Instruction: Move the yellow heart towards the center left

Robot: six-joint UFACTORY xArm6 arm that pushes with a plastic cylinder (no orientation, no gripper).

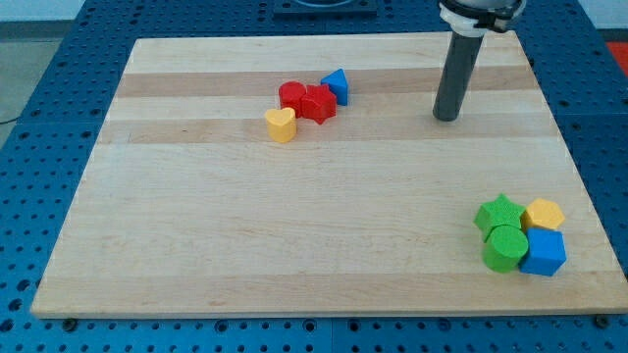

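The yellow heart [281, 125] lies on the wooden board [245, 226], above the middle and a little left of centre. It touches the lower left of two red blocks [306, 100] that sit side by side; their shapes are hard to make out. A blue triangle block [337, 85] sits against their upper right. My tip [447, 118] rests on the board far to the right of this group, well apart from every block.
A second cluster sits near the board's bottom right corner: a green star [498, 214], a green cylinder [504, 249], a yellow hexagon [544, 214] and a blue cube [545, 253]. A blue perforated table surrounds the board.
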